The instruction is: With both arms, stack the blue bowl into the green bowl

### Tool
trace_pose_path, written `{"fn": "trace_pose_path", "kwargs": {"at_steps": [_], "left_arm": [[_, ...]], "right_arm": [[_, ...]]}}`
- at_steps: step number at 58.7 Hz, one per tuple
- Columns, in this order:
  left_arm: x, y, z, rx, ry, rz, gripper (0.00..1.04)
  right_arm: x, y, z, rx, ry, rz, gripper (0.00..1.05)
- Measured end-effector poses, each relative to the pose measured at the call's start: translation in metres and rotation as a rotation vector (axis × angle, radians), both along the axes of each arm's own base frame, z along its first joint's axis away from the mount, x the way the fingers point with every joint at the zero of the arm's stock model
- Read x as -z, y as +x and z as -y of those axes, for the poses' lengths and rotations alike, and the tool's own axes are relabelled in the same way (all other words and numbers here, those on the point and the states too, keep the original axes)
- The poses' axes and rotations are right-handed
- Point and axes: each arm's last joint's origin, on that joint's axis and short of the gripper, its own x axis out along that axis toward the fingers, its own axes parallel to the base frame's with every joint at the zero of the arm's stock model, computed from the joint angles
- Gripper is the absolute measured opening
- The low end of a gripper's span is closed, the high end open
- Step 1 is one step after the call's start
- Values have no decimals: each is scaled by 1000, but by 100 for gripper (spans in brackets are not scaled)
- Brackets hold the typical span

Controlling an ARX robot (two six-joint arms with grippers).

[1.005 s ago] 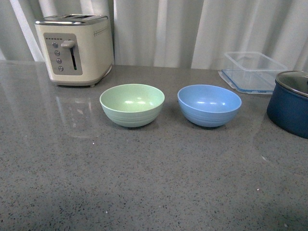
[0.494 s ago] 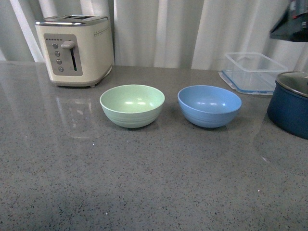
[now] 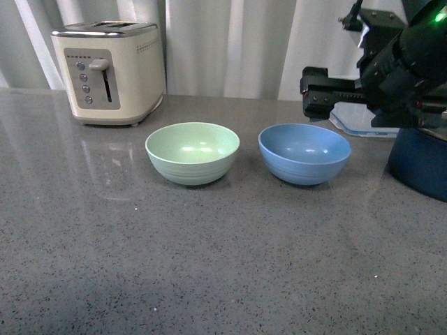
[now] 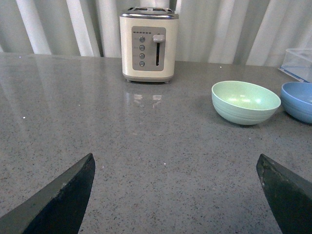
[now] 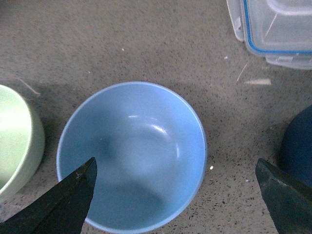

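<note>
Hovering above the blue bowl (image 5: 131, 156), the right gripper (image 5: 175, 162) is holding its fingers spread wide, grasping nothing. In my judgement it should be lowering one finger inside the rim and one outside, then pinching the smooth wall firmly. The left gripper (image 4: 174, 157), also released and empty, is waiting at the near left, well apart from the green bowl (image 3: 192, 152), which it could be steadying. Both bowls are sitting empty mid-counter (image 3: 209, 265), green just left of blue, not touching. The clear box (image 5: 278, 29) at far right is looking empty; the lidded navy pot (image 3: 419, 164) is hiding its contents.
</note>
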Motion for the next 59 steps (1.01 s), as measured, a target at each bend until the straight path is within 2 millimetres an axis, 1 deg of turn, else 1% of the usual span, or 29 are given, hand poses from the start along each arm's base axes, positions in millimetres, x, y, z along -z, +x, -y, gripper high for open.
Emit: {"fn": "trace_pose_path", "kwargs": {"at_steps": [11,23,25,35,36,43,46,48,54,57,59], "left_arm": [[0,0,0,0,0,0,98],[0,0,0,0,0,0,98],[0,0,0,0,0,0,98],[0,0,0,0,0,0,98],[0,0,0,0,0,0,98],[0,0,0,0,0,0,98],[0,0,0,0,0,0,98],[0,0,0,0,0,0,98],[0,0,0,0,0,0,98],[0,0,0,0,0,0,98],[0,0,0,0,0,0,98]], "right_arm": [[27,20,2,93,22,-68,95],[39,25,4,129,43,-102,95],[41,26,4,135,45,-107,92],[47,28,6,158,40,-126,57],[48,28,6,161,39,-129,51],[49,28,7,163,37,-135,36],[49,28,8,165,37,-135,27],[49,29,8,168,36,-135,23],[49,29,10,173,32,-133,7],[47,29,11,172,38,-128,2],[44,28,11,171,40,-123,2]]}}
